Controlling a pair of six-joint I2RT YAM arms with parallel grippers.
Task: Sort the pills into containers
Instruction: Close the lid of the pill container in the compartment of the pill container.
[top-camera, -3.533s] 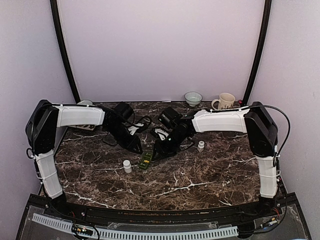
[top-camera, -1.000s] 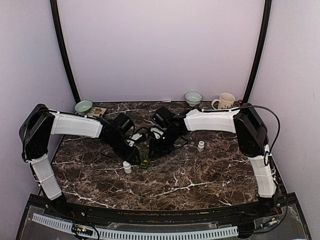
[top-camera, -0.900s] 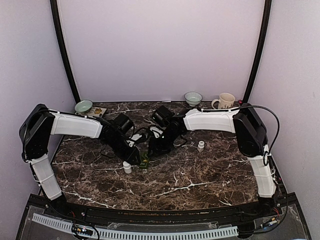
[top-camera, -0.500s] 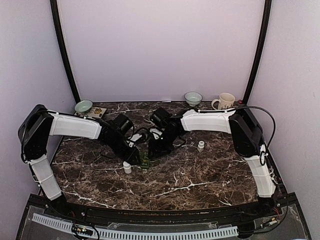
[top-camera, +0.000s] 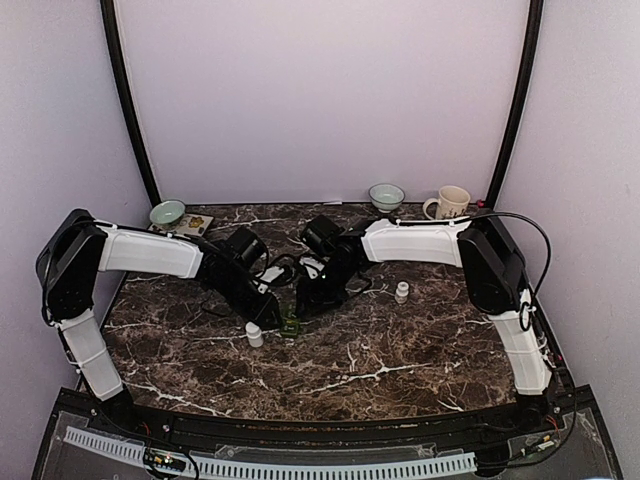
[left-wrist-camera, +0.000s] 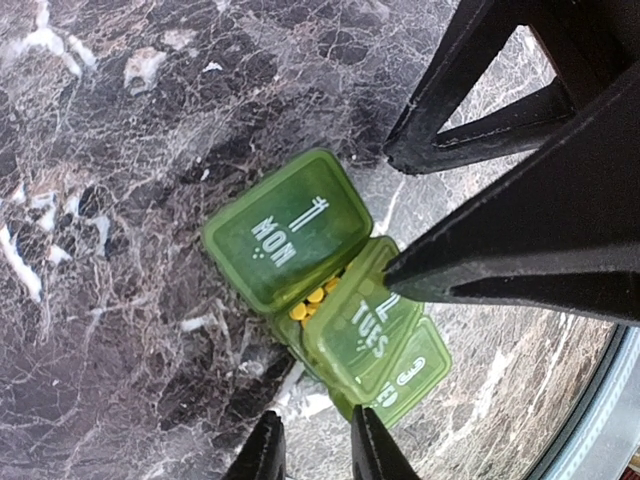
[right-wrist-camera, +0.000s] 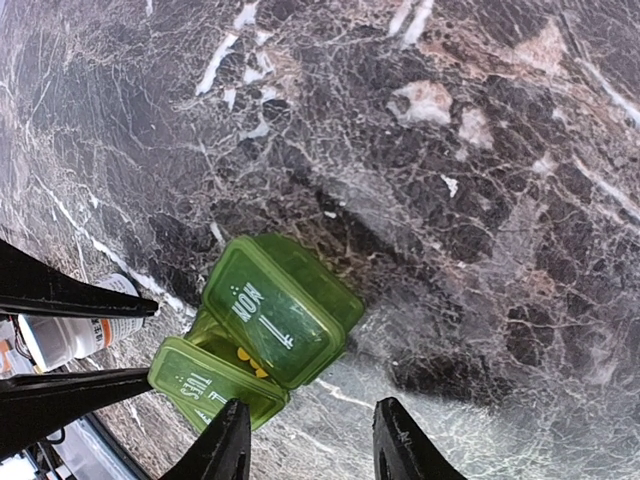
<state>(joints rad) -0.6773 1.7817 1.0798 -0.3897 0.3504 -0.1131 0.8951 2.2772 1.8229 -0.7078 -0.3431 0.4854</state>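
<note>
Left gripper (left-wrist-camera: 312, 455), right gripper (right-wrist-camera: 310, 445) nearer the pill box (left-wrist-camera: 300, 235) (right jaws wider).

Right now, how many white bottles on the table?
2. The near bottle stands just left of the green pill box; the far bottle stands alone to the box's right, farther back. More may be hidden in the overhead view.

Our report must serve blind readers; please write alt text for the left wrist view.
A green pill box lies on dark marble, its TUES lid raised over yellow pills. The right gripper reaches from the upper right, one black fingertip beside the TUES lid.
</note>
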